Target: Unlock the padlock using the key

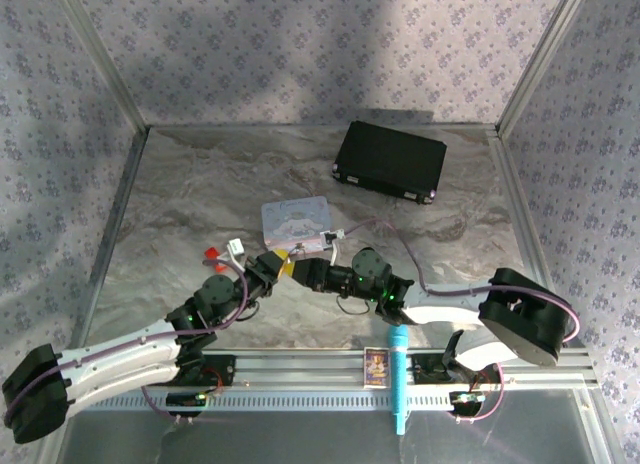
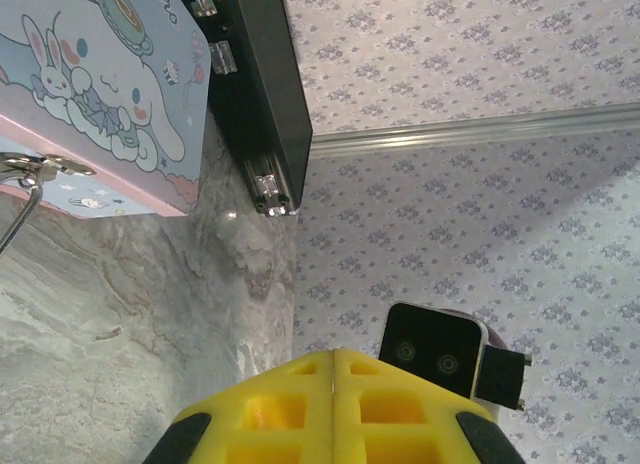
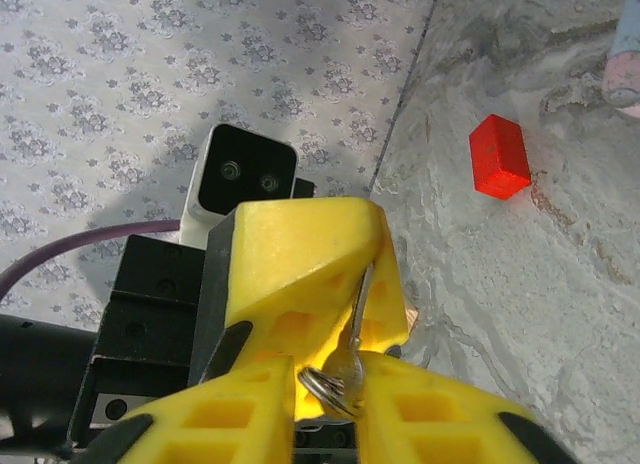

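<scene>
The two grippers meet at mid-table, just in front of the pale blue tin (image 1: 295, 222). My left gripper (image 1: 283, 268) (image 2: 333, 352) is shut, and in the right wrist view its yellow fingers (image 3: 300, 254) pinch the blade of the silvery key (image 3: 352, 329). My right gripper (image 3: 325, 369) (image 1: 302, 273) is closing round the key's head and its ring (image 3: 325, 389). A small brass-and-silver piece with a thin silver loop, apparently the padlock (image 2: 35, 167), lies by the tin's pink edge and is cut off by the left side of the left wrist view.
A black case (image 1: 390, 161) (image 2: 255, 84) lies at the back right. A red block (image 1: 211, 252) (image 3: 499, 156) sits left of the grippers. A blue pen-like tool (image 1: 398, 379) and a card (image 1: 376, 364) rest on the front rail. Patterned walls enclose the table.
</scene>
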Controlling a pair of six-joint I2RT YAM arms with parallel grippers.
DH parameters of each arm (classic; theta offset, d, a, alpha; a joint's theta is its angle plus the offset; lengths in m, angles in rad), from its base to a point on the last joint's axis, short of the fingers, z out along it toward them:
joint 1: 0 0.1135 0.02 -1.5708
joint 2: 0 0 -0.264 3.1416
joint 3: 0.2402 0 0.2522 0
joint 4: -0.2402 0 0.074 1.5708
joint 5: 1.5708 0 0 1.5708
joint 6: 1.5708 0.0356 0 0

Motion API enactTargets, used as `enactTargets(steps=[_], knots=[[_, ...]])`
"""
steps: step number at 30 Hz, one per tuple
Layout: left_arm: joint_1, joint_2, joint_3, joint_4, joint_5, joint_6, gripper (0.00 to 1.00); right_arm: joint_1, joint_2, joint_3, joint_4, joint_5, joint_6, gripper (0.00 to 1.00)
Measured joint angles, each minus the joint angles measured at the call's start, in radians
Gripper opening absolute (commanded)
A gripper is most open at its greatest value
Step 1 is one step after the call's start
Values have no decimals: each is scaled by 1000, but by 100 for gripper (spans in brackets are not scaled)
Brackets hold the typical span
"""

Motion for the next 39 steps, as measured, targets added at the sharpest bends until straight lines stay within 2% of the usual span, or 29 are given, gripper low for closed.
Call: enactTargets(steps=[9,17,18,20,23,25,27,30,33,36,39], knots=[[0,-42,-21,2,-11,-3,0,-1,2,-3,21,-2,6,0],[0,-56,-23,-21,-14,-11,0,-9,1,-3,7,-14,-10,0],[0,-62,-24,-31,-14,-10,5,-10,0,-3,0,-17,-17,0],[0,-69,-24,-46,-14,-10,25,-11,-6,-3,-23,-21,-31,0],[0,-93,-26,-69,-19,-7,47,-20,-29,-13,-75,-18,-50,0],[0,-124,-26,-101,-22,6,65,-27,-42,-31,-101,-13,-55,0],[0,-146,-21,-152,-27,18,76,-32,-51,-49,-124,-12,-55,0],[3,-153,31,-307,-35,34,78,-39,-62,-70,-166,-12,-59,0],[7,-89,150,-496,-42,61,80,-51,-91,-74,-248,-12,-84,0],[13,49,280,-631,-36,118,80,-73,-142,-73,-378,-12,-133,0],[15,200,367,-681,-14,184,79,-113,-183,-74,-484,-21,-180,0]])
